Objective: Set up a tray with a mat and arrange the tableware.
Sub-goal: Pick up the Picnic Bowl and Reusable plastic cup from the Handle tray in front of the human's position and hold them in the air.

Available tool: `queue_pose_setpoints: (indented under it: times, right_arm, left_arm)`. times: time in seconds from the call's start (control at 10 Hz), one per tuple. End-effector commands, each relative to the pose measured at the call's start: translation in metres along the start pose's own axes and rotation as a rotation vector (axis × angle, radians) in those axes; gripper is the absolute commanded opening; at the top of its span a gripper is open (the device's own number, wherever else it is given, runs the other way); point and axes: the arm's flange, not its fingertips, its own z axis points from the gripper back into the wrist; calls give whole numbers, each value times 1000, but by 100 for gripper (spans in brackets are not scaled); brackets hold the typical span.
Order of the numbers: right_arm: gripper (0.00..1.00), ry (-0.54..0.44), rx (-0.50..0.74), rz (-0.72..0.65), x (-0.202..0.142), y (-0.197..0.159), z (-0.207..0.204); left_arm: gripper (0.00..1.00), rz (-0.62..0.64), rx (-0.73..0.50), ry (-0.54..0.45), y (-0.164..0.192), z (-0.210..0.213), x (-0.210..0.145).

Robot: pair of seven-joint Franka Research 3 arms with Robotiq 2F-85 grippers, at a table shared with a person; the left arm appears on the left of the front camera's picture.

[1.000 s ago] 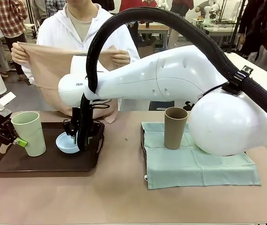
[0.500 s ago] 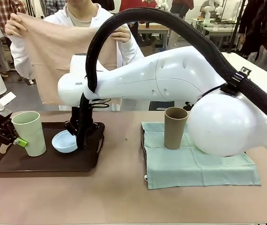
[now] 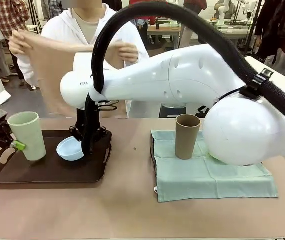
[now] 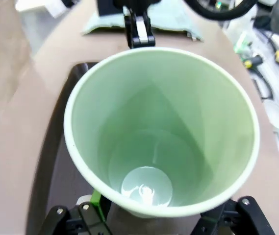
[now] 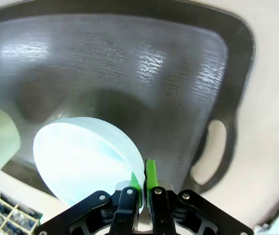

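Brownish tabletop [image 3: 132,210] runs across the front view, with a person [image 3: 89,25] at the far side holding up a beige cloth [image 3: 47,70]. At lower left lies a dark brown tray [image 3: 47,175] with cut-out handles and a textured floor [image 5: 129,63].

The pale green tumbler [image 3: 27,136] is matte, tall and handleless, and widens toward its mouth. It is over the tray's left end, clamped in the left gripper [image 3: 19,145], a green pad flat against its side. Its long axis is near vertical, with the mouth up and leaning slightly toward the picture's left. The left wrist view looks straight down into it [image 4: 159,132]: empty, between the gripper's [image 4: 154,218] two fingers.

The light blue bowl [image 3: 68,149], small and round, hangs tilted over the tray's middle with its opening turned to the upper left. The right gripper [image 3: 85,145] pinches its rim, pads together on the thin edge [image 5: 141,183]. The bowl [image 5: 80,161] is empty. Whether it touches the tray I cannot tell.

At right centre, a brown tumbler [image 3: 187,136] stands upright on a pale green cloth [image 3: 212,180].
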Motion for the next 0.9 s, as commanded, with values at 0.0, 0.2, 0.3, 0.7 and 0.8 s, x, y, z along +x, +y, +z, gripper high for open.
queue_pose_setpoints:
  times: [0.0,0.2,0.3,0.7,0.8]
  right_arm:
    - [0,-49,-55,-34,-28,-5,52]
    - [0,-95,-44,-37,-52,-2,95]
    - [0,-131,-46,-42,-67,0,118]
    - [0,-204,-18,-38,-93,13,158]
    - [0,-189,-1,-39,-82,5,151]
  left_arm:
    - [0,-1,96,-47,-35,31,54]
    - [0,-63,150,-49,-66,58,107]
    - [0,-82,171,-55,-79,67,127]
    - [0,-94,225,-42,-92,71,165]
    - [0,-71,221,-33,-90,71,157]
